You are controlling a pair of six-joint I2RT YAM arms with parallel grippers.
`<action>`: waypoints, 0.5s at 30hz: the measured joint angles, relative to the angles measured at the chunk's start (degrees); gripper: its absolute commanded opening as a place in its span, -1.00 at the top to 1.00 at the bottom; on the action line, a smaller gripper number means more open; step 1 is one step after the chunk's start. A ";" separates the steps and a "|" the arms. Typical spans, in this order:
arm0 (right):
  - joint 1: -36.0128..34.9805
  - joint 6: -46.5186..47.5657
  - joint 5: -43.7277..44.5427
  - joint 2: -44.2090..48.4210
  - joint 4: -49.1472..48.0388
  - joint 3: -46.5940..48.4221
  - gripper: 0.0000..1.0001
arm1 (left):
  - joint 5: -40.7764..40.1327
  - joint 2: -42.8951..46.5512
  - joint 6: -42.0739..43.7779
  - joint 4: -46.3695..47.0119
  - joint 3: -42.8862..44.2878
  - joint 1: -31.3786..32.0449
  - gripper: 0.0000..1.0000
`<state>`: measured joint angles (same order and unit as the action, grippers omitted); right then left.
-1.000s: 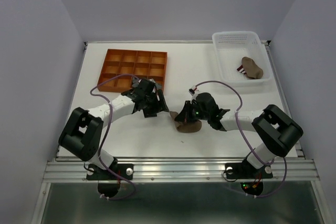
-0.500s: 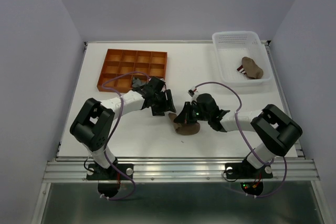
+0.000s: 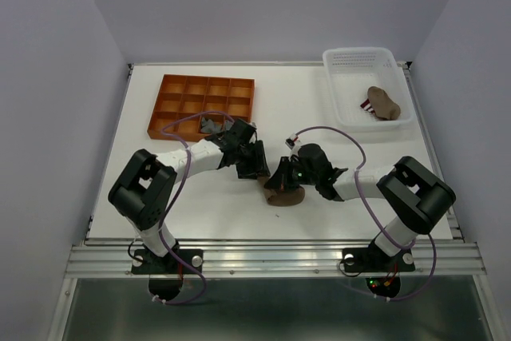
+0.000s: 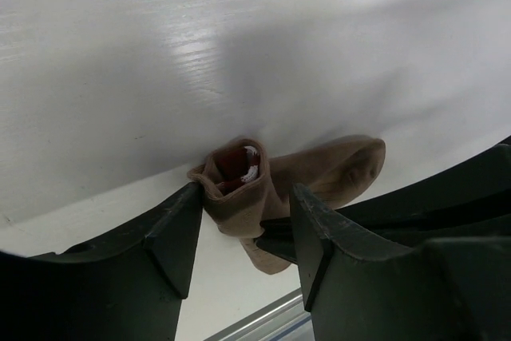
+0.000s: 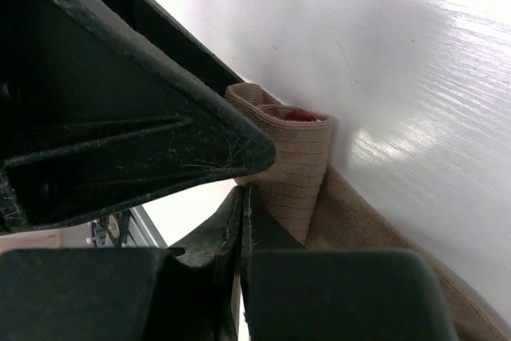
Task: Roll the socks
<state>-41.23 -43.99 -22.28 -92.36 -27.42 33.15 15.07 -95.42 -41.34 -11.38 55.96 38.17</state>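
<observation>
Here, the shut right gripper (image 5: 243, 191) pinches the part-rolled sock (image 4: 335, 165); the half-open left gripper (image 4: 246, 193) straddles its cuff (image 4: 231, 169); another sock (image 3: 383, 103) waits in the basket (image 3: 343, 61).

Tan-brown sock (image 4: 319, 167), orange tray (image 3: 200, 79), white basket (image 3: 359, 52)

Left arm reached right: left gripper (image 3: 257, 167) moved from near the tray (image 3: 169, 85) to the left end of the sock (image 3: 285, 196). Jaws narrowed and now straddle the sock's rolled cuff, one finger (image 4: 172, 233) touching it. Left elbow swung right too. Sock edged slightly left.
</observation>
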 measured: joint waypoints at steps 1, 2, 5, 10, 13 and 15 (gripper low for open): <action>0.00 0.13 -0.02 0.00 -0.04 0.02 0.99 | 0.20 0.00 0.09 0.00 0.00 0.11 0.03; 0.00 0.22 0.00 0.00 -0.02 0.00 0.99 | 0.31 0.00 0.13 0.00 0.00 0.13 0.12; 0.00 0.57 0.00 -0.04 -0.02 0.02 0.98 | 0.37 0.00 0.44 0.02 0.00 0.39 0.58; 0.00 2.45 0.00 -0.28 1.86 0.76 0.51 | 0.85 0.00 1.18 0.02 0.00 0.79 1.00; 0.00 5.73 0.00 -0.22 6.71 3.28 0.44 | 1.14 -0.09 1.92 0.02 0.00 0.96 1.00; 0.00 7.74 -0.04 0.39 10.08 4.96 0.35 | 1.22 -0.26 2.29 0.00 0.00 1.01 1.00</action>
<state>-41.23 -36.25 -22.33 -91.96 -17.34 38.11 16.29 -95.68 -39.05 -11.38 55.96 39.18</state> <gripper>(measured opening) 0.276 0.041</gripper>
